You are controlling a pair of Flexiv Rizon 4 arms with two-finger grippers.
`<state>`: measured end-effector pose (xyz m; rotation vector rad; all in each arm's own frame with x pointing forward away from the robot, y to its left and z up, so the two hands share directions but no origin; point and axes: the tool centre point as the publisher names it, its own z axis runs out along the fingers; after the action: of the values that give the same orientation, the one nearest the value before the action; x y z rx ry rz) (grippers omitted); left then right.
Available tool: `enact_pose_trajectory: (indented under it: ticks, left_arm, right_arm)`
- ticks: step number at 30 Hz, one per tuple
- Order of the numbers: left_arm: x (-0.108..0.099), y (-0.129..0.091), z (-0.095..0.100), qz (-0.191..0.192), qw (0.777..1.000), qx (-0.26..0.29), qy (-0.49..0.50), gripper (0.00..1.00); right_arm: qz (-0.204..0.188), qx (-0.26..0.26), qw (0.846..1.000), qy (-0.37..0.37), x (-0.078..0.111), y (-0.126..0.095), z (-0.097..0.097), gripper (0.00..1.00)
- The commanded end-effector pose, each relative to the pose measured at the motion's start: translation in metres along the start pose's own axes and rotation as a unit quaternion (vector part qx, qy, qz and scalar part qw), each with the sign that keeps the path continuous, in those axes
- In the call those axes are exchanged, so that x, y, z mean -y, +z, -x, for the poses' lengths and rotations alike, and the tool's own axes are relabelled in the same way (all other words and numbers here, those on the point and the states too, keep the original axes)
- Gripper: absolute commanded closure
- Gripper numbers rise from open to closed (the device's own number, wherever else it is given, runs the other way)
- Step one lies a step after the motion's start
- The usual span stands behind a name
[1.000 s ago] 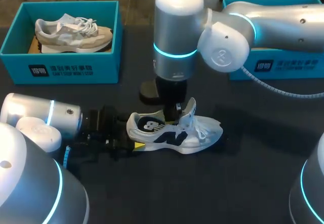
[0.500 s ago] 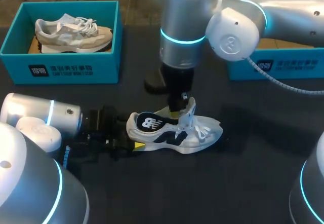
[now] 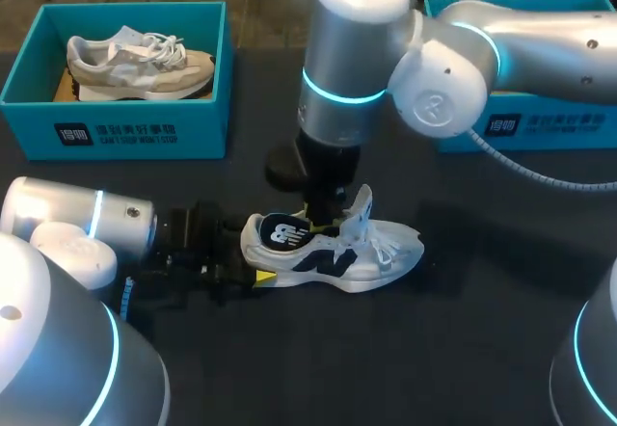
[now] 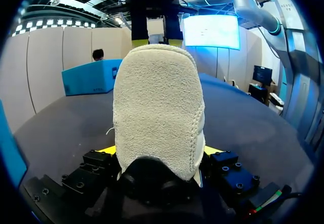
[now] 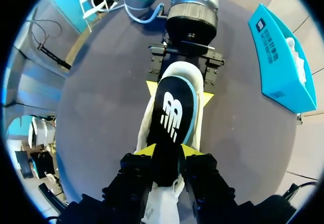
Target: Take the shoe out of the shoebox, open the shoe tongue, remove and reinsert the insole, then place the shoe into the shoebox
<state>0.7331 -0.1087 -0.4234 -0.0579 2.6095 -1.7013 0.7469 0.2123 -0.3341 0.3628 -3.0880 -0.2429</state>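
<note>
A white shoe (image 3: 342,257) with a navy side mark lies on the dark table, toe to the right, its tongue standing up. My left gripper (image 3: 253,267) is shut on its heel (image 4: 159,107), one yellow tip on each side. A dark insole (image 3: 282,233) with a white logo lies in the shoe, its heel end showing. My right gripper (image 3: 326,216) comes down from above the shoe's opening. In the right wrist view the insole (image 5: 172,112) runs between the fingers of the right gripper (image 5: 167,150), which stand slightly apart. The left gripper (image 5: 179,92) shows ahead at the heel.
A teal shoebox (image 3: 116,127) at the back left holds a beige shoe (image 3: 140,60). Another teal box (image 3: 540,122) stands at the back right, partly behind my right arm. The back left box also shows in the right wrist view, beside the shoe (image 5: 281,62).
My right arm shifted right and up a little, then came back down over the shoe's opening, and its fingers have parted. The left arm and the shoe kept still.
</note>
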Motion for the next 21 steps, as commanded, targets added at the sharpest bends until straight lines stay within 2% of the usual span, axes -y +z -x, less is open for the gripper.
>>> enact_pose_trajectory:
  ticks: [1, 8, 14, 21]
  left_arm:
    - [-0.001, 0.000, 0.002, 0.001, 1.000, -0.001, 0.000, 1.00]
    - [-0.001, 0.000, 0.002, 0.001, 1.000, -0.001, 0.000, 1.00]
    - [-0.001, 0.000, 0.002, 0.001, 1.000, -0.001, 0.000, 1.00]
    - [-0.001, 0.000, 0.002, 0.001, 1.000, -0.001, 0.000, 1.00]
  right_arm:
    - [-0.001, 0.008, 1.000, 0.007, -0.002, 0.012, 0.000, 0.71]
    - [-0.017, 0.027, 0.999, 0.020, 0.001, 0.021, 0.002, 0.71]
    - [-0.032, 0.032, 0.999, 0.015, 0.006, 0.018, 0.007, 0.59]
    - [-0.030, 0.039, 0.999, 0.006, 0.009, 0.021, 0.015, 0.57]
